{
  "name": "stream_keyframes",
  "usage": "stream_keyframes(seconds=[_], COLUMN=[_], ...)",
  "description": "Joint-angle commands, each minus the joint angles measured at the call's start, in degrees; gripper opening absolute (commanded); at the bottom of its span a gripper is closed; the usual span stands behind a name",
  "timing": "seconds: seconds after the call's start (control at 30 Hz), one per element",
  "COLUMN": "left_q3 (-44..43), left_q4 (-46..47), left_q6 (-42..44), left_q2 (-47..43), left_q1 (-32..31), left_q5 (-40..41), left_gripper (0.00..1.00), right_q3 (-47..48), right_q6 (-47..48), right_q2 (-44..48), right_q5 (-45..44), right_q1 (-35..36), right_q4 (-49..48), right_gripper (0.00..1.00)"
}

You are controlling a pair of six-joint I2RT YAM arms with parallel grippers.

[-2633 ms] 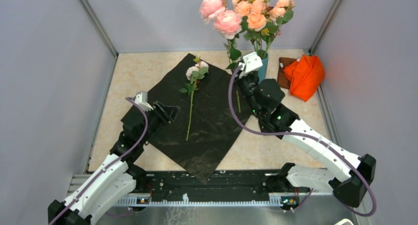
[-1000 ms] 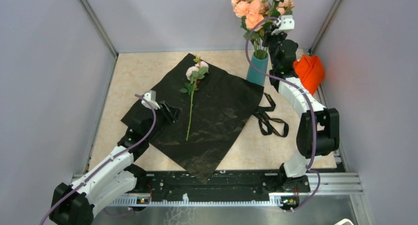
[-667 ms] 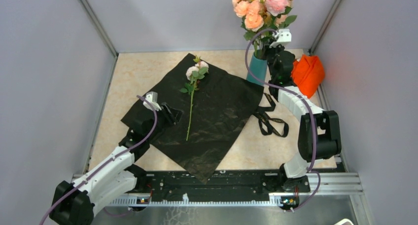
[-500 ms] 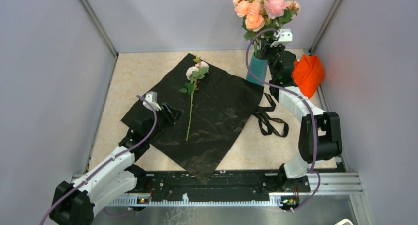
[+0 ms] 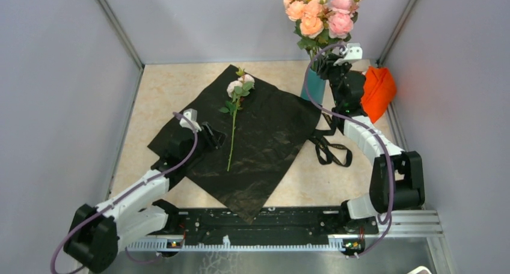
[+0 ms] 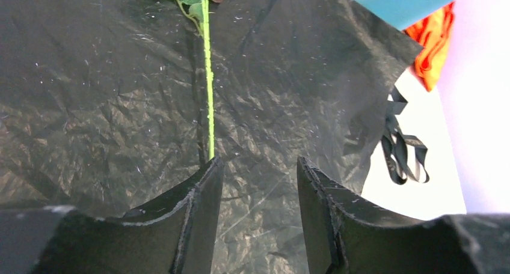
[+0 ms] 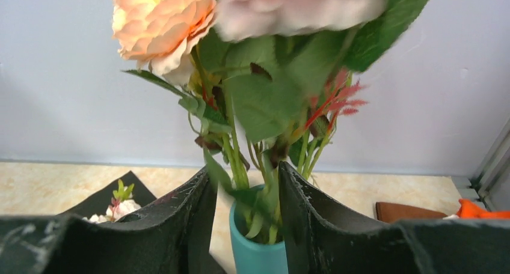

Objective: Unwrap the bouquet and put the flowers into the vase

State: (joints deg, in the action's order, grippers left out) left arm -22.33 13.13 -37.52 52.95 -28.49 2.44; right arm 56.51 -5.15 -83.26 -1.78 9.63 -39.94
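Note:
The teal vase [image 5: 313, 86] stands at the back right with a bunch of peach, pink and yellow flowers [image 5: 319, 12] in it. My right gripper [image 5: 325, 65] is open at the vase's mouth [image 7: 255, 253], and the green stems [image 7: 240, 160] rise loose between its fingers. One pale pink flower [image 5: 239, 86] lies on the spread black wrapping sheet [image 5: 264, 148], its thin stem [image 6: 208, 106] running toward me. My left gripper [image 6: 258, 166] hovers open over the sheet with nothing between its fingers. The stem's end lies just beyond the left fingertip [image 6: 207, 172].
A black ribbon [image 5: 331, 148] lies loose on the table right of the sheet. An orange cloth [image 5: 376, 91] sits on a brown pad [image 7: 409, 211] in the back right corner, beside the vase. Grey walls close in three sides.
My right gripper has opened and let go of the pink flowers, which now stand in the vase. It has drawn back slightly. My left gripper has crept a little toward the lying stem.

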Motion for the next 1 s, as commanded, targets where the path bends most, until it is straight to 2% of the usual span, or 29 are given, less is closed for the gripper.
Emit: stream_keyframes(seconds=[0.0, 0.13, 0.2, 0.23, 0.27, 0.33, 0.4, 0.5, 0.67, 0.83, 0.97], left_q3=[-7.44, -18.43, -25.17, -29.56, -34.48, -43.59, -50.14, -55.62, -67.37, -72.23, -73.56], left_q4=[1.08, -4.45, -8.37, -11.29, -17.61, -24.66, -27.56, -30.13, -41.85, -47.12, -47.14], left_q6=[2.72, 6.54, 8.68, 9.92, 10.6, 11.84, 12.96, 13.99, 16.39, 18.43, 18.7], left_q2=[7.69, 18.48, 24.23, 27.74, 31.24, 37.4, 41.89, 46.58, 56.45, 62.76, 65.64], left_q1=[0.25, 0.2, 0.2, 0.3, 0.32, 0.32, 0.44, 0.99, 2.17, 2.15, 2.24], left_q5=[3.65, 6.32, 7.19, 7.36, 7.88, 8.57, 8.29, 7.59, 7.12, 8.97, 9.35], left_gripper=[0.58, 0.78, 0.91, 0.97, 0.99, 0.99, 0.99, 0.99, 0.99, 0.99, 0.91], right_q3=[-3.67, -8.08, -10.73, -12.0, -13.6, -15.27, -16.34, -17.56, -18.8, -19.13, -20.08], right_q6=[-1.9, -2.57, -2.9, -3.0, -3.02, -2.84, -2.77, -2.76, -1.78, -0.87, -1.18], right_q2=[6.58, 12.2, 15.47, 17.16, 18.96, 21.96, 24.45, 27.74, 32.26, 37.09, 41.1], right_q5=[-0.22, -0.99, -1.73, -2.04, -2.11, -2.09, -1.86, -1.52, -1.66, -2.57, -2.4], right_q1=[0.62, 1.8, 2.48, 2.82, 3.42, 4.28, 4.71, 5.12, 5.35, 5.31, 5.27], right_q4=[-4.87, -5.45, -5.58, -5.63, -5.51, -4.95, -3.74, -1.96, 1.46, 4.97, 7.02], right_gripper=[0.42, 0.42, 0.42, 0.42, 0.42, 0.42, 0.42, 0.42, 0.42, 0.42, 0.42])
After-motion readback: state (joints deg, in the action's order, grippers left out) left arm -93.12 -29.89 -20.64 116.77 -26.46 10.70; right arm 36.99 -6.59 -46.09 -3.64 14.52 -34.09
